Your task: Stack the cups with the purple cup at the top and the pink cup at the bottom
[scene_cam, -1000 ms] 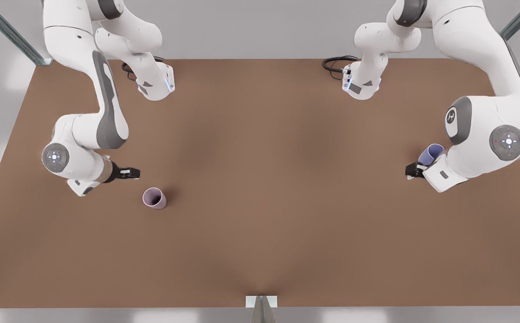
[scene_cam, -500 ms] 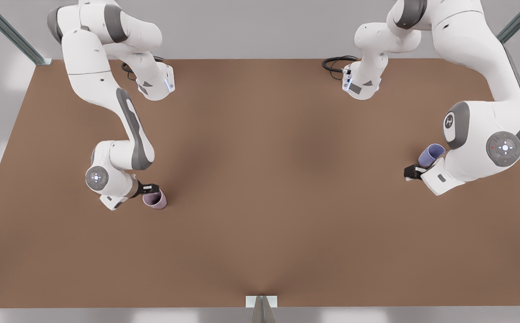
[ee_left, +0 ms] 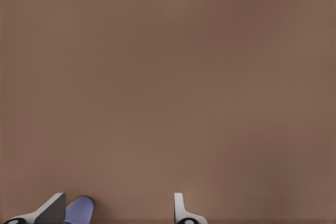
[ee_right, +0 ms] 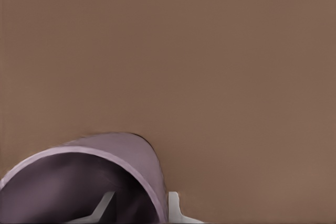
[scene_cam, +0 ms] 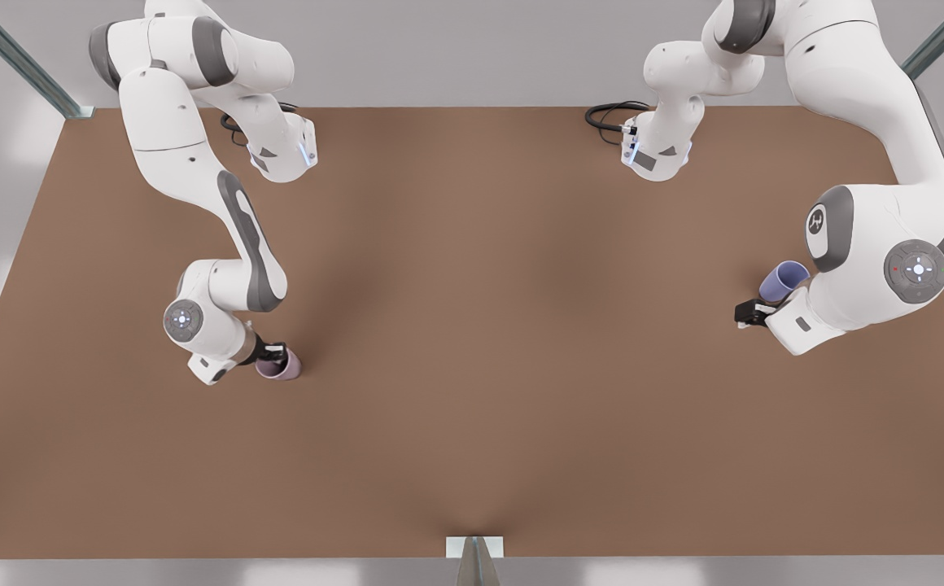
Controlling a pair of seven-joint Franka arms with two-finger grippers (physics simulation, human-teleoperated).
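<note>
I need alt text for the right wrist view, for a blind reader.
The right gripper straddles the rim of the pink cup, one finger inside the dark interior and one outside its wall. Behind is the plain brown table.
</note>
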